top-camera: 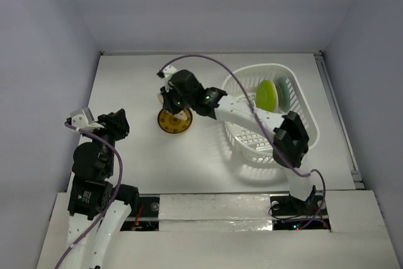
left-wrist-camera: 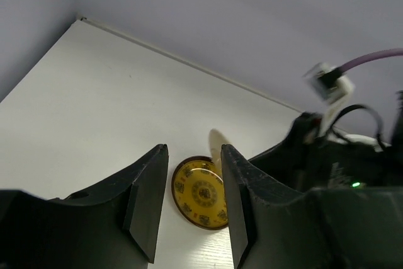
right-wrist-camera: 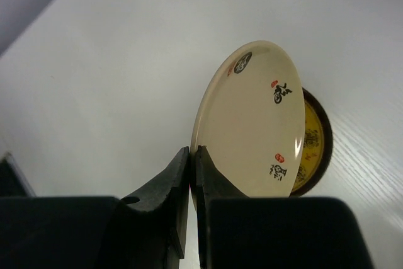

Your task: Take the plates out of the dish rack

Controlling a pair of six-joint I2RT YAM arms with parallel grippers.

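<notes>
Closest to the lens, the right gripper [right-wrist-camera: 192, 155] is pinched tight on the lower rim of the cream plate [right-wrist-camera: 252, 124] and holds it on edge. This plate is outside the dish rack [top-camera: 242, 135], to its left, just above the amber plate [right-wrist-camera: 313, 143], which lies flat on the table [top-camera: 126, 80]. Inside the rack, at its far end, the lime green plate [top-camera: 267, 94] and the teal plate [top-camera: 284, 92] stand upright against each other, not yet unloaded. Further left of the rack, the left gripper [left-wrist-camera: 194, 152] hovers with its jaws apart and empty.

These plates look light, rigid and glossy, so probably slippery and likely to chip if dropped. An edge grip seems the only workable hold: one finger on each face, well onto the rim. The standing pair gives little room for a finger between them.
</notes>
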